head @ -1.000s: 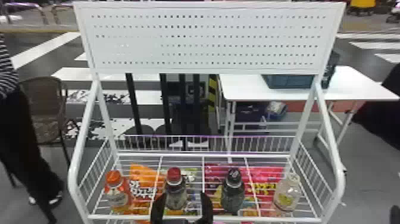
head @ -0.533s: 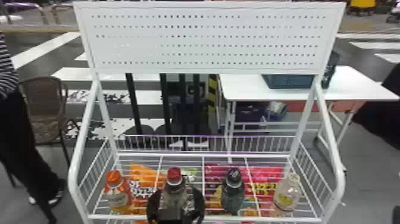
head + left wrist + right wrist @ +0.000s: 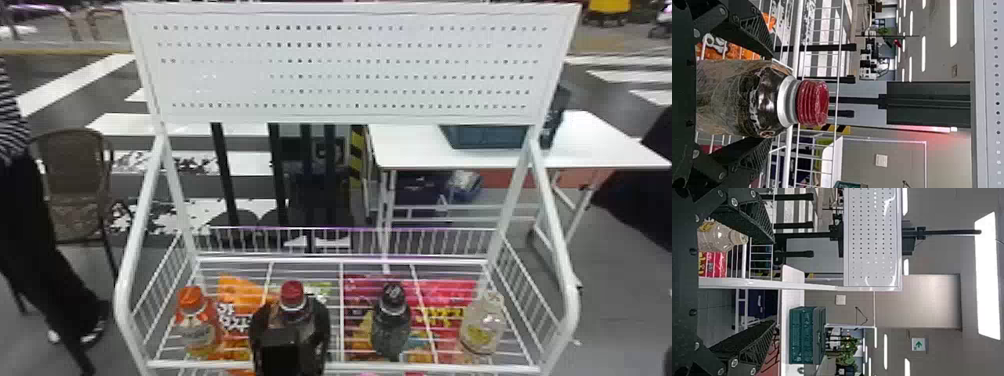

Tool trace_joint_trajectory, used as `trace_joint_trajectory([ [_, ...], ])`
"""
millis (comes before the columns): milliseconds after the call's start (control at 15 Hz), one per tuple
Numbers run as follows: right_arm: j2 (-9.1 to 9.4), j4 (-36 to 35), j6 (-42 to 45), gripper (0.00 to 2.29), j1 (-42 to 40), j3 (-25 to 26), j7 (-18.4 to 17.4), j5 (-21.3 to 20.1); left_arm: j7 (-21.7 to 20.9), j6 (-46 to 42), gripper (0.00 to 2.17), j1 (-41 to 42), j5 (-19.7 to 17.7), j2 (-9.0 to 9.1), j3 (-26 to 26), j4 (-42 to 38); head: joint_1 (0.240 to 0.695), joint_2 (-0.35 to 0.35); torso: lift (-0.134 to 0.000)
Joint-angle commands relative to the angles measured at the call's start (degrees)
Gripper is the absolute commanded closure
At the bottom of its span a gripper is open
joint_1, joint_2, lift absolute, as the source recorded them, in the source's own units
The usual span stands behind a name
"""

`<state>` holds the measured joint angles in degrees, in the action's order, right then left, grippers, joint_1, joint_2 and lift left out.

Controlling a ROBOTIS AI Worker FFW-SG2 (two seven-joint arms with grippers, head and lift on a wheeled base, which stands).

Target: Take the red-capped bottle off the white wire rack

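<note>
since the earlier frame, the left gripper [image 3: 292, 306] has moved farther in around the red-capped bottle [image 3: 301, 320], shifting a little to the robot's left, while the bottle has kept its place. in the left wrist view its fingers stand apart, one on each side of the bottle; whether either one touches it, i can't tell. the red cap [image 3: 292, 292] pokes up past the fingertips.

the bottle stands upright on the rack [image 3: 341, 310], near its front rail, between the orange-capped bottle [image 3: 195, 325] and the dark bottle [image 3: 391, 327]. the clear bottle [image 3: 482, 327] is over on the right side.

the orange bag [image 3: 240, 287] and pink bag [image 3: 452, 292] show through the wires. the rack's white panel [image 3: 350, 65] rises at the back; behind it there's a table [image 3: 415, 147] with a crate [image 3: 490, 137] on it.

the right gripper [image 3: 775, 282] has its fingers spread, near the rack's right side.
</note>
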<state>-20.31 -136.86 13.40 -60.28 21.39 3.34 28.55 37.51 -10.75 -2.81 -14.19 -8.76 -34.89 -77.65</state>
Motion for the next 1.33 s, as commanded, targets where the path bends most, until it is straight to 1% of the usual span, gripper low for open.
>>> trace_joint_trajectory([
  [0, 0.0, 0.11, 0.0, 0.17, 0.07, 0.14, -0.09, 0.19, 0.64, -0.01, 0.65, 0.44, -0.05, -0.12, -0.09, -1.19, 0.499, 0.0, 0.0],
  [200, -0.44, -0.07, 0.0, 0.17, 0.43, 0.14, -0.09, 0.27, 2.31, -0.01, 0.65, 2.11, 0.65, -0.91, -0.44, -4.44, 0.499, 0.0, 0.0],
  [333, -0.61, -0.16, 0.0, 0.17, 0.43, 0.14, -0.09, 0.27, 2.31, 2.27, 0.65, 4.05, 1.35, -1.88, -0.35, -9.45, 0.499, 0.0, 0.0],
  [400, -0.7, -0.25, -0.18, 0.17, 0.43, 0.14, -0.09, 0.27, 2.75, 5.61, 0.65, 5.1, 2.58, -2.41, -0.18, -13.05, 0.499, 0.0, 0.0],
  [467, -0.7, -0.25, -0.18, 0.17, 0.43, 0.14, -0.09, 0.27, 3.27, 10.89, 0.65, 6.59, 4.08, -3.11, 0.0, -18.15, 0.499, 0.0, 0.0],
  [600, -0.7, -0.25, -0.18, 0.17, 0.43, 0.14, -0.09, 0.27, 4.42, 23.37, 0.65, 8.7, 5.84, -5.39, 0.18, -29.49, 0.499, 0.0, 0.0],
  [667, -0.52, -0.25, -0.18, 0.17, 0.43, 0.05, -0.09, 0.27, 5.47, 27.41, 0.65, 9.76, 6.8, -6.45, 0.7, -35.38, 0.499, 0.0, 0.0],
  [733, -0.44, -0.25, -0.18, 0.17, 0.43, -0.03, -0.09, 0.27, 5.3, 30.75, 0.65, 11.69, 7.42, -7.5, 2.99, -41.09, 0.499, 0.0, 0.0],
  [800, -0.44, -0.25, 0.0, 0.17, 0.43, -0.3, -0.09, 0.27, 4.59, 32.33, 0.65, 13.27, 7.33, -8.56, 5.1, -45.75, 0.499, 0.0, 0.0],
  [867, -0.35, -0.33, 0.0, 0.17, 0.43, -0.47, 0.0, 0.19, 4.33, 32.86, 0.65, 14.86, 7.33, -9.17, 6.86, -49.0, 0.499, 0.0, 0.0],
  [1000, -0.26, -0.51, 0.0, 0.17, 0.43, -0.74, 0.09, 0.1, 2.83, 33.21, 0.65, 18.46, 7.33, -10.32, 10.81, -55.07, 0.499, 0.0, 0.0],
  [1133, -0.17, -0.51, 0.0, 0.17, 0.25, -0.74, 0.09, 0.1, 1.87, 33.56, 0.65, 22.41, 7.77, -11.2, 13.62, -60.34, 0.499, 0.0, 0.0],
  [1267, 0.0, -0.42, 0.0, 0.17, 0.16, -0.74, 0.18, 0.1, -0.51, 33.74, 0.65, 26.28, 8.12, -11.9, 17.4, -64.38, 0.499, 0.0, 0.0],
])
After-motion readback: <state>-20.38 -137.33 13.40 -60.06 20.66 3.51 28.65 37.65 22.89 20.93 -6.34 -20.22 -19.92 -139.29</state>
